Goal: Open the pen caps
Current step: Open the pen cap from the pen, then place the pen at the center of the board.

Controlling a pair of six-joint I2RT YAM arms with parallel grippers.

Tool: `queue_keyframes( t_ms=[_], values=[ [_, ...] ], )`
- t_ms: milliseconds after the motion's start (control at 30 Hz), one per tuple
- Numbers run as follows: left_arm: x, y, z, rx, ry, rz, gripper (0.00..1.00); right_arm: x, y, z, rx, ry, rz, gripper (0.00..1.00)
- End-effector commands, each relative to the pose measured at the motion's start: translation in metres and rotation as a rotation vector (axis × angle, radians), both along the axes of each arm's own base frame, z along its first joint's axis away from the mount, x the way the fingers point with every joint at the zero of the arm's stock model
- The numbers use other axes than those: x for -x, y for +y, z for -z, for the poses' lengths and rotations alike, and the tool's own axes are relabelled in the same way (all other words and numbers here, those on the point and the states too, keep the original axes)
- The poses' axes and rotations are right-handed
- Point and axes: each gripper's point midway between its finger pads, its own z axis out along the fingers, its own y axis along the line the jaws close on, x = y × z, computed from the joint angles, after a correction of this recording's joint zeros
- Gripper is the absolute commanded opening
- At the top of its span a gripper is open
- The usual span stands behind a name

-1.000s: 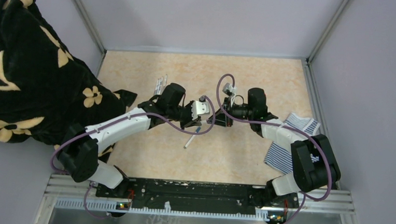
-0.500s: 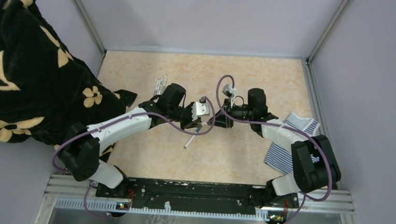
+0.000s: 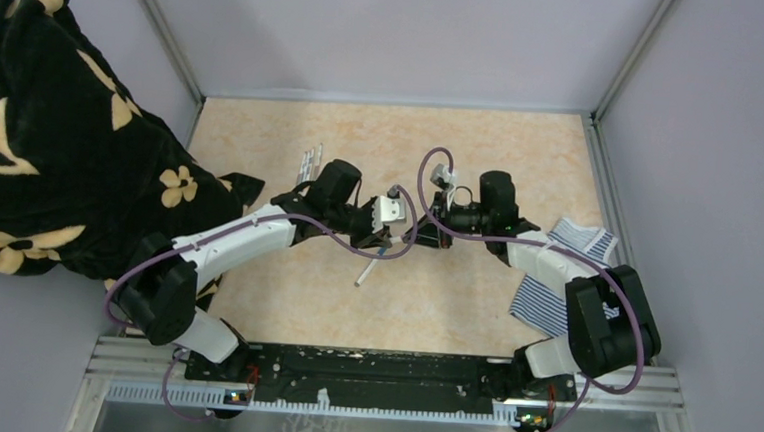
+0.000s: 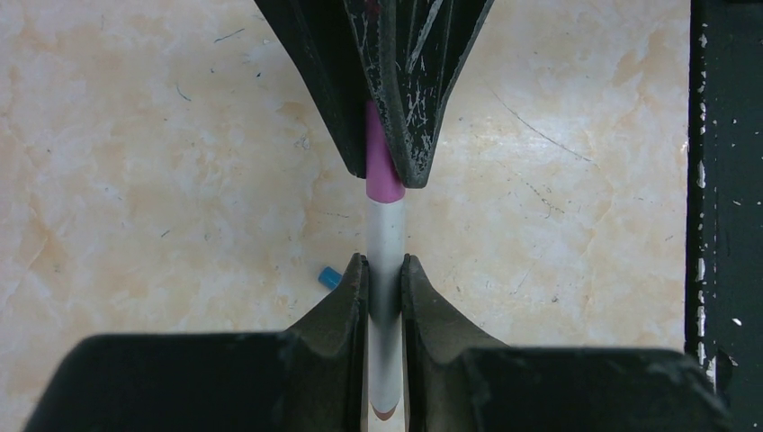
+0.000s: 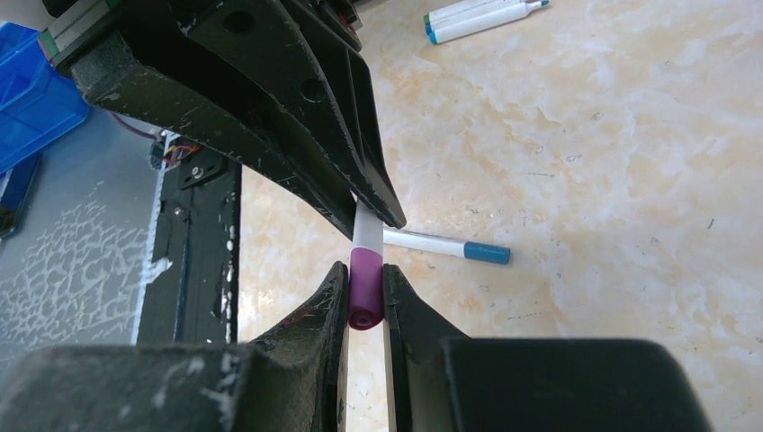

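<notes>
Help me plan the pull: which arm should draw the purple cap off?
Right: the right fingers pinch the purple cap, while the left fingers clamp the white barrel.

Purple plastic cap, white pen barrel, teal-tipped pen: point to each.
Purple plastic cap (image 5: pixel 365 290): right wrist view, side.
White pen barrel (image 4: pixel 386 234): left wrist view, middle.
Teal-tipped pen (image 5: pixel 427 242): right wrist view, barrel.

Beige table (image 3: pixel 482 152) with pens (image 3: pixel 310 162), striped cloth (image 3: pixel 535 301)
</notes>
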Motion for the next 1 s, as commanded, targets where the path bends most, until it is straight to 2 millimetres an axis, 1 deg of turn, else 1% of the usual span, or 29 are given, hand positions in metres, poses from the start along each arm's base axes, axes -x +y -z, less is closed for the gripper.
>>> queue_keyframes(
  t_ms=[0,133,200,400,600,700,833,967],
  values=[
    [0.007,0.061,0.054,-0.264,0.118,-0.142,0.00,-0.011,-0.009,-0.044,-0.066,-0.164,0.004,0.00],
    [-0.019,0.073,0.056,-0.296,0.020,-0.269,0.00,-0.017,-0.010,-0.044,-0.066,-0.145,0.029,0.00],
    [-0.025,0.076,0.057,-0.310,0.001,-0.298,0.00,-0.018,-0.011,-0.045,-0.070,-0.136,0.034,0.00],
    [-0.024,0.077,0.062,-0.327,0.008,-0.296,0.00,-0.022,-0.016,-0.051,-0.099,-0.119,0.047,0.00],
    [-0.021,0.076,0.063,-0.330,0.025,-0.283,0.00,-0.022,-0.020,-0.053,-0.111,-0.121,0.043,0.00],
    [-0.026,0.078,0.060,-0.330,0.020,-0.313,0.00,-0.023,-0.021,-0.053,-0.109,-0.122,0.051,0.00],
    [-0.044,0.087,0.059,-0.328,0.011,-0.414,0.00,-0.026,-0.022,-0.051,-0.104,-0.121,0.068,0.00],
    [-0.063,0.102,0.066,-0.337,0.056,-0.526,0.00,-0.028,-0.023,-0.047,-0.091,-0.121,0.086,0.00]
  ],
)
